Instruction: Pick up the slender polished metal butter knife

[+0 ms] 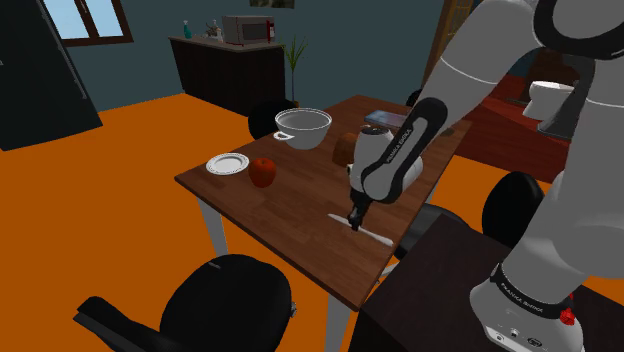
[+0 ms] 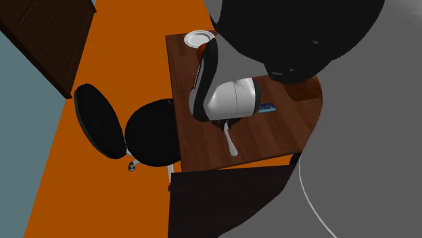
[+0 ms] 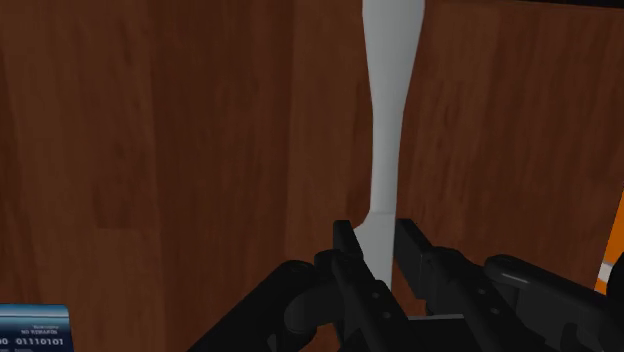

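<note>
The butter knife (image 3: pixel 385 130) is a slim pale grey piece lying flat on the brown wooden table (image 1: pixel 260 215). In the wrist view my gripper (image 3: pixel 378 255) has both black fingers pressed against the sides of the knife near its middle, and one end of it runs straight away from the hand. In the shoulder view the gripper (image 1: pixel 356 222) points down onto the knife (image 1: pixel 375 233) near the table's edge on the stand's side. In the second exterior view the knife (image 2: pixel 231 143) sticks out from under the white forearm.
A red apple (image 1: pixel 263 171), a small white plate (image 1: pixel 228 163) and a white bowl (image 1: pixel 303 127) sit further along the table. A blue card (image 2: pixel 266 107) lies near the gripper. A black office chair (image 1: pixel 225 300) stands at the table's near corner.
</note>
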Motion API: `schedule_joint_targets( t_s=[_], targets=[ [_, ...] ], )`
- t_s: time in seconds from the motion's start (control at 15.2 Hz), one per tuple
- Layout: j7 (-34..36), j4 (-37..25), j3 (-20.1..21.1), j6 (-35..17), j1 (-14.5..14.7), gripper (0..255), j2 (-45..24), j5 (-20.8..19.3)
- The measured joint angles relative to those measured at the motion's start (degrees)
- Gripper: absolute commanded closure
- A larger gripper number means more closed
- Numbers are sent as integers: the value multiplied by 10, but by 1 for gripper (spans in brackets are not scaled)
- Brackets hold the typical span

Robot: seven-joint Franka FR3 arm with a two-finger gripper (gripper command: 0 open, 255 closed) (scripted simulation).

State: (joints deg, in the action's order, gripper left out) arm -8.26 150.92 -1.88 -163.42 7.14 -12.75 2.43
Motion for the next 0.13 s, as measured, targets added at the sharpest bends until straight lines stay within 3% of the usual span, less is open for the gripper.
schedule_joint_targets(
  t_s=[0.13],
  targets=[
    [1,4,-2,12,1,255,16,-2]
  ],
)
